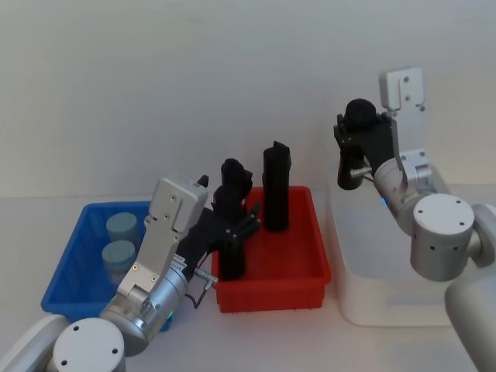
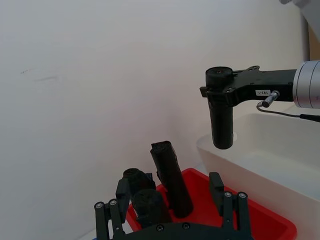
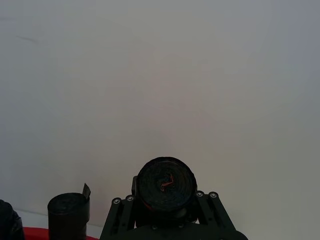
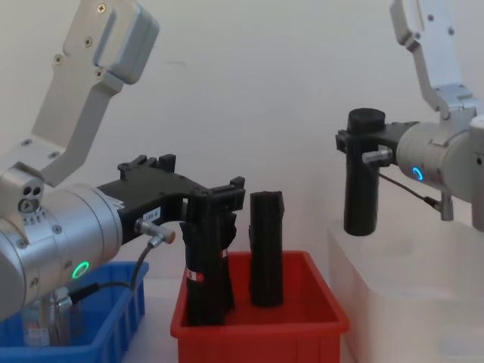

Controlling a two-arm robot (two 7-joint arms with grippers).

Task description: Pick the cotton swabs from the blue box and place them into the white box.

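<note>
Two cotton swabs tubs (image 1: 124, 226) (image 1: 118, 253) with pale lids stand in the blue box (image 1: 77, 256) at the left. My left gripper (image 1: 235, 221) (image 2: 169, 192) is over the red bin (image 1: 271, 291), open. A black roll (image 2: 150, 205) (image 4: 206, 280) stands between its fingers, close to one of them. My right gripper (image 1: 355, 143) (image 4: 363, 147) is shut on another black roll (image 4: 361, 189) (image 2: 221, 120), held upright above the white box (image 1: 387, 302) at the right.
A further black roll (image 1: 275, 186) (image 4: 266, 249) stands upright at the back of the red bin, which sits between the blue box and the white box. A plain pale wall closes the scene behind the table.
</note>
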